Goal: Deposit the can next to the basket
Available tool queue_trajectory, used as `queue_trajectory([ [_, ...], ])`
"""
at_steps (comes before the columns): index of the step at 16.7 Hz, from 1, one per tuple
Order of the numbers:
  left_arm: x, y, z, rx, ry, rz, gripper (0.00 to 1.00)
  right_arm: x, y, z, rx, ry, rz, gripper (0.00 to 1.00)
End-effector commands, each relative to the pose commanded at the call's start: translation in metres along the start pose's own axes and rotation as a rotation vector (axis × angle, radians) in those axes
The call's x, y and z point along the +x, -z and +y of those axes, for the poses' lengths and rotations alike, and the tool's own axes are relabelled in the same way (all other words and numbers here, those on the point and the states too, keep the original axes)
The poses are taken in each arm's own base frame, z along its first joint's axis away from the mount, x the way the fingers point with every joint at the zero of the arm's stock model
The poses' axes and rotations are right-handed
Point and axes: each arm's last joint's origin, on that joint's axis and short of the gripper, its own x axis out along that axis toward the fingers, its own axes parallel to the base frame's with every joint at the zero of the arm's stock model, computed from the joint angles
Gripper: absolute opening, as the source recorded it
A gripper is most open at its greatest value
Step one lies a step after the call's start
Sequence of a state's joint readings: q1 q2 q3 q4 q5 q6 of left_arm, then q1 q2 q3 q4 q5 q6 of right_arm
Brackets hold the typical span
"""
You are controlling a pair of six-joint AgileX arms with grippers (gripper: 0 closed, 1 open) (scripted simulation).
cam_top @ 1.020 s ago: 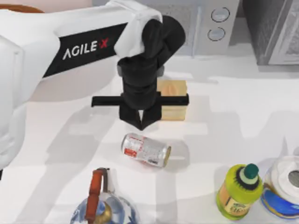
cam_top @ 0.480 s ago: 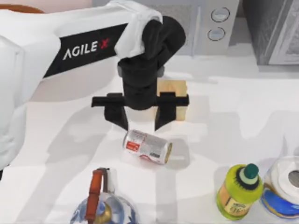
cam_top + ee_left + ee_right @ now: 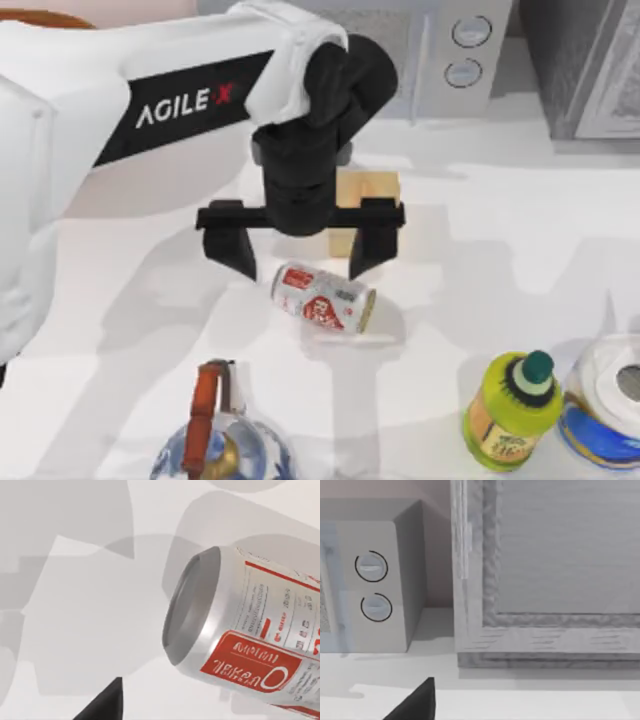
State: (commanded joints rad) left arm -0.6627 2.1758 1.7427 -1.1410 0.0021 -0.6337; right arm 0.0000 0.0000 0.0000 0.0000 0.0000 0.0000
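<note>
- Basket (image 3: 40, 17): a sliver of orange-brown rim at the far left corner of the top view, mostly hidden behind the left arm.
- Kettle-like vessel (image 3: 222, 445): blue-and-white body with a brown handle, at the near edge of the bench (image 3: 480, 270), left of centre.
- Left hand (image 3: 301, 262): wide open over the middle of the bench, holding nothing; its 2 black fingers (image 3: 233, 250) straddle the far side of the can, one at each end.
- Can (image 3: 324, 297): lying on its side on the bench, just below the open hand, white with red label, well apart from the basket. In the left wrist view the can (image 3: 245, 635) shows its dull metal end and the red label.
- Pale yellow box (image 3: 372, 188): behind the left hand, partly covered by it.
- Microwave (image 3: 450, 50): at the back, with 2 round dials.
- Yellow-green bottle (image 3: 512, 410): upright, dark green cap, near right.
- White-and-blue container (image 3: 606, 400): just beside the bottle, at the right edge.
- Right hand: 1 dark fingertip (image 3: 415, 702) shows in the right wrist view; cannot tell how far open.
</note>
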Motion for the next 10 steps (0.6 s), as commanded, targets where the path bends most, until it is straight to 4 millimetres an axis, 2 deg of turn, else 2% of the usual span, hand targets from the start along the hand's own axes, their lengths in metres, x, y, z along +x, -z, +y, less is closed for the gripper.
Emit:
queue_trajectory([
  [4,-0.005,-0.001,0.0,-0.003,0.001,-0.002,1.0,0.0,0.0,0.0,0.0,0.0,0.0,1.0],
  [10,-0.039,0.0,0.001,-0.001,-0.001,0.001,1.0,0.0,0.0,0.0,0.0,0.0,0.0,1.0],
])
